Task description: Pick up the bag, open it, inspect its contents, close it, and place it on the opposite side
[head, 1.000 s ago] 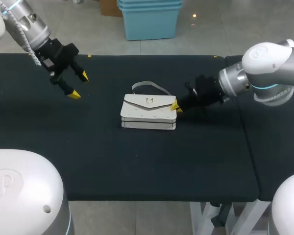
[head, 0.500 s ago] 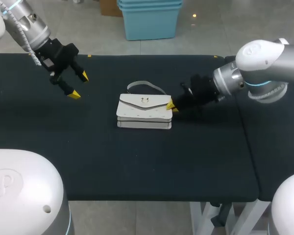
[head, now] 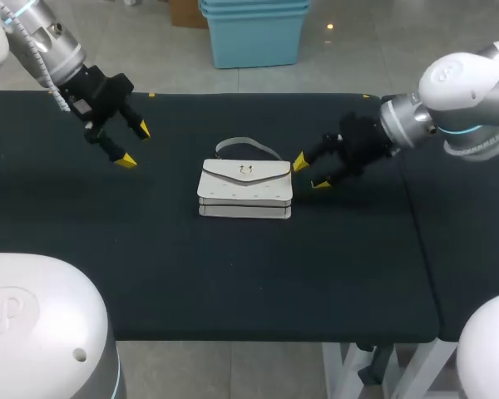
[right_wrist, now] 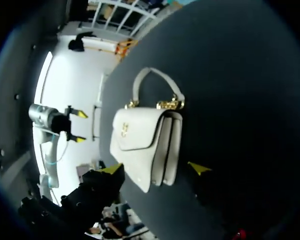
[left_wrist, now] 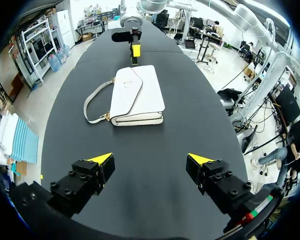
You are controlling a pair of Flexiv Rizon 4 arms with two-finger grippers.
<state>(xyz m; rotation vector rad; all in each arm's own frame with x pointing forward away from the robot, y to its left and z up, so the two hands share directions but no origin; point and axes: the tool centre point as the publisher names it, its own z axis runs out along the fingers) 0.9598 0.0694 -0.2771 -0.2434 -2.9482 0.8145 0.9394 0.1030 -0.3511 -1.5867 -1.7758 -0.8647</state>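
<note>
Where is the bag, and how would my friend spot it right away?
Look at the big black table; near its middle the bag lies flat, just beside the open right tool. It is the only white thing lying there, with an envelope flap, a small gold clasp and a thin curved handle.

Black table (head: pixel 233 283) fills mid-frame. White bag (head: pixel 245 189) lies flat at centre, flap shut, clasp (head: pixel 247 171) on the flap, strap (head: pixel 248 146) looped toward frame top.

Right gripper (head: pixel 310 172): enters from frame right, yellow tips spread, just beside the bag's right end; contact not discernible.

Left gripper (head: pixel 135 145): upper left of frame, tips spread, holding nothing, well apart from the bag.
</note>
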